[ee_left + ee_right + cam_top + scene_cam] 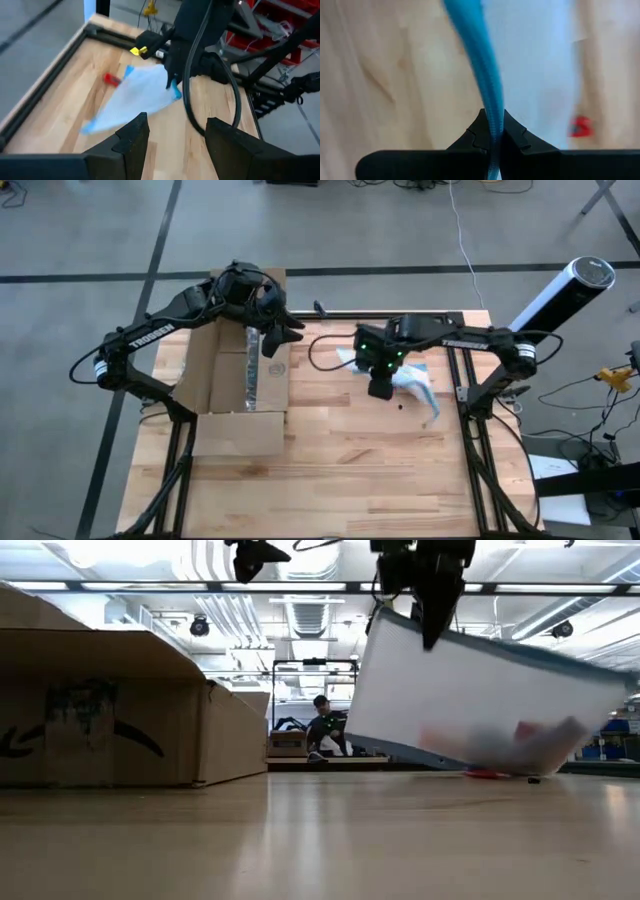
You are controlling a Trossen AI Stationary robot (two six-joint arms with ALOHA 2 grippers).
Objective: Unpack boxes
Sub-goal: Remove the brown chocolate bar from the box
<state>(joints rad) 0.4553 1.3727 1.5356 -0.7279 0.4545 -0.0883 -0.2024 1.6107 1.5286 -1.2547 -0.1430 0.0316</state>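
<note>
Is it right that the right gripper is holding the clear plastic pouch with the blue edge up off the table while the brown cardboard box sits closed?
Not quite. The right gripper does hold the clear plastic pouch with the blue edge off the table, but the brown cardboard box is open, its flaps spread, as the high view shows.

Matt brown cardboard box (235, 380) with glossy tape strip (252, 370), pale smooth wooden table (340, 470), translucent blue-edged plastic pouch (415, 383).

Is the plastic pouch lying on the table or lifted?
Lifted: the right pincer pinches the pouch by its blue edge; it hangs tilted.
</note>
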